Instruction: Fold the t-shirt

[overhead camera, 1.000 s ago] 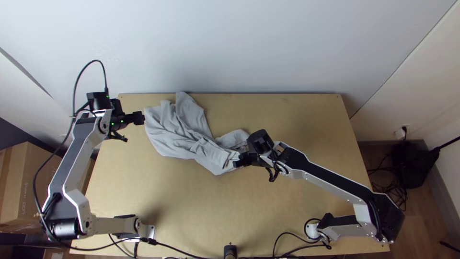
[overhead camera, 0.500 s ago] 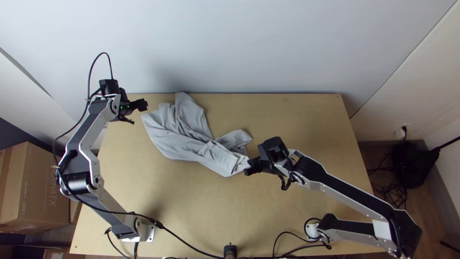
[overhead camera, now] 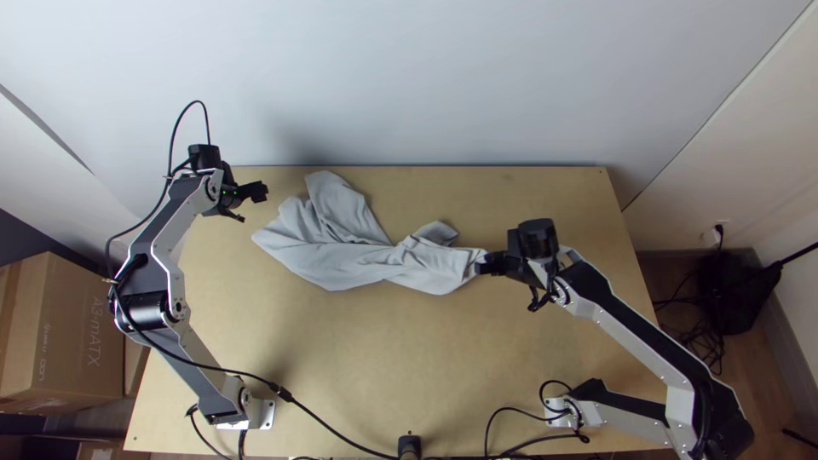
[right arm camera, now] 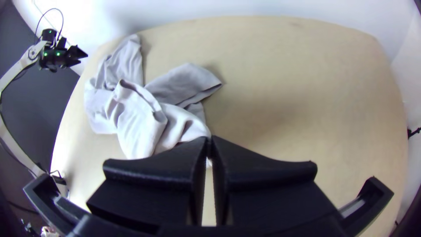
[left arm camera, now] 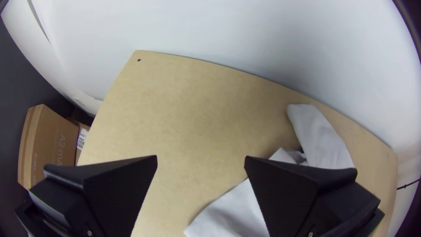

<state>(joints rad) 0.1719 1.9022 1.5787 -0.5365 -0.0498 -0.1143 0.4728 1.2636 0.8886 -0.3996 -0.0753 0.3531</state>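
right hand [overhead camera: 481, 263] has drawn the t-shirt [overhead camera: 366, 257] rightward, pinching its end; left hand [overhead camera: 265, 192] spread.

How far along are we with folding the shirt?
Nothing looks folded: the shirt lies bunched and wrinkled on the table. In hand is one end, pinched by the right gripper; the left gripper is open near the shirt, empty. Remaining, it seems: spreading it flat, then every fold.

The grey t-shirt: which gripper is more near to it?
Right: the right gripper is shut on an end of the t-shirt; the left gripper hangs open, apart from it, to its left in the top view.
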